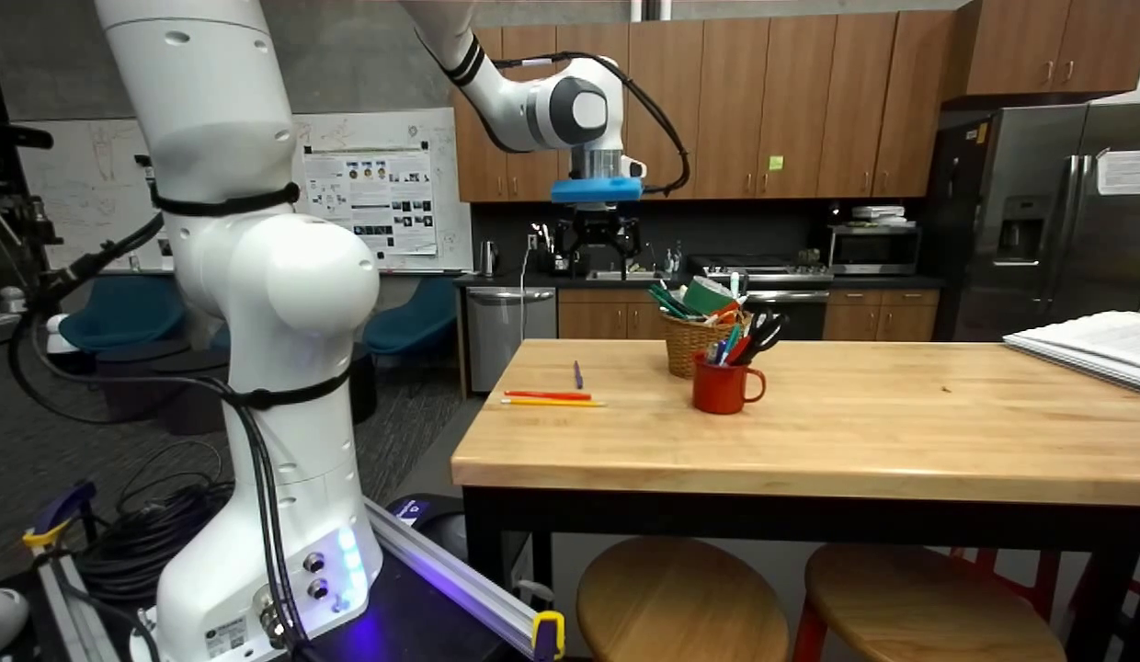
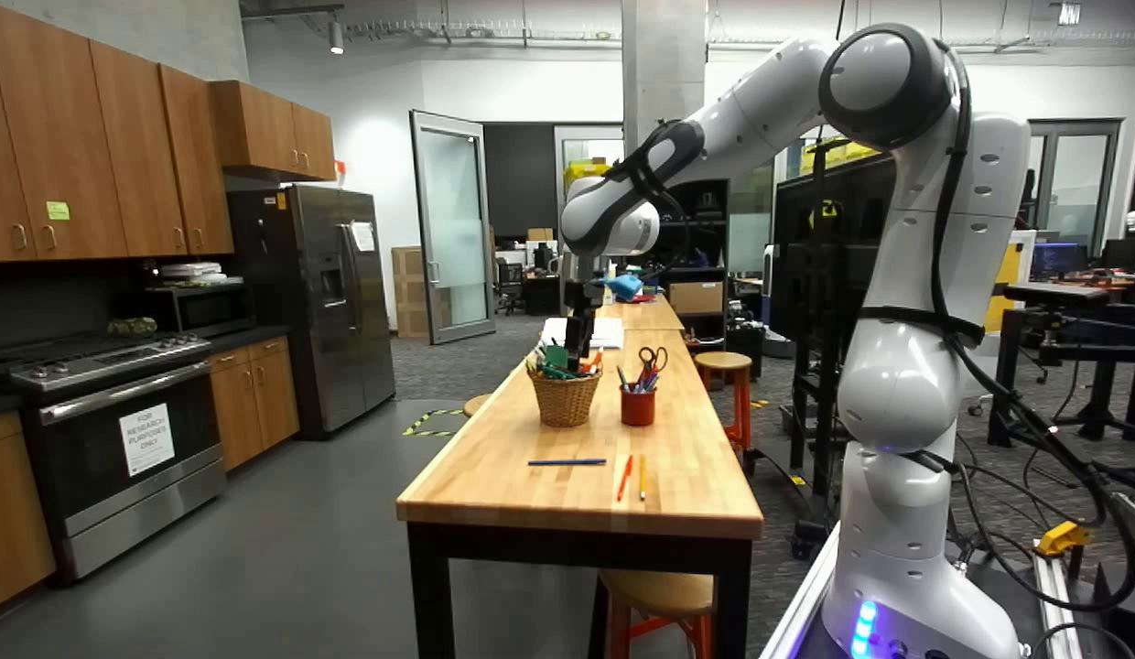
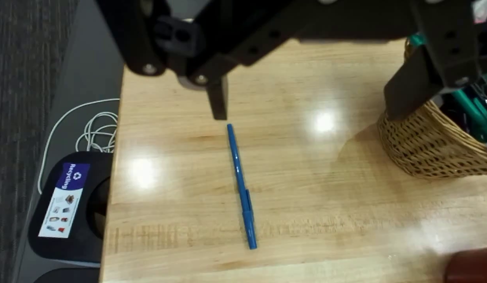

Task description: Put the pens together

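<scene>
- Red pen (image 1: 548, 395): lying on the counter (image 1: 855, 414), just beside the yellow pen (image 1: 553, 403) with a gap between. That pair already looks nearly together.
- Blue pen (image 1: 578, 375): also on the counter, crosswise to the pair, one end near the red pen but apart. I judge it the one to fetch.
- Jaws: high over the counter, spread apart with nothing between them. The step in hand looks like lining up for a pick.
- Next move, likely: turn the jaws to straddle the blue pen's middle, come straight down, close without pressing hard on the counter, then swing it parallel to the pair.
- Basket (image 1: 684, 346) and mug (image 1: 717, 391): both stand filled. Either may be the meant gathering place; I cannot tell.
</scene>
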Controlling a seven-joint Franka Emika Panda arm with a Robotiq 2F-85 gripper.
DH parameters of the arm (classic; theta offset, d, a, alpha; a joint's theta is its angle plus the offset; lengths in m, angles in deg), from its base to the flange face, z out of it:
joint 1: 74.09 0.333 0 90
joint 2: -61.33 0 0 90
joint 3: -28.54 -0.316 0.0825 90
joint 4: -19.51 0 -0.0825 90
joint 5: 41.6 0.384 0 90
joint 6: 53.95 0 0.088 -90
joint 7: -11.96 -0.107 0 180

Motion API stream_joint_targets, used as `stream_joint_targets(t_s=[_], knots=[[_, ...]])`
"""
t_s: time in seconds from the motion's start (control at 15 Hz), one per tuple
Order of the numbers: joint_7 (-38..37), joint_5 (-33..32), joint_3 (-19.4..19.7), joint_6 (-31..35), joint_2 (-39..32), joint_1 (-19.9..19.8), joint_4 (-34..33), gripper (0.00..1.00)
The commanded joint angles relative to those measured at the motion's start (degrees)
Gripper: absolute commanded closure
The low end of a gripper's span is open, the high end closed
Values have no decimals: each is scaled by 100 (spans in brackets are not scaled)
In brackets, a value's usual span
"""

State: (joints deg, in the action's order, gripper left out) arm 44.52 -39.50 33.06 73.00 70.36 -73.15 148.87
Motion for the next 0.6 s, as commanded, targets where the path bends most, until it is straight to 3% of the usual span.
stream_joint_targets(t_s=[0.0, 0.53], knots=[[237, -60, -96, 388, -77, 72, 183, 0], [539, -121, -227, 1002, -451, 115, 460, 0]])
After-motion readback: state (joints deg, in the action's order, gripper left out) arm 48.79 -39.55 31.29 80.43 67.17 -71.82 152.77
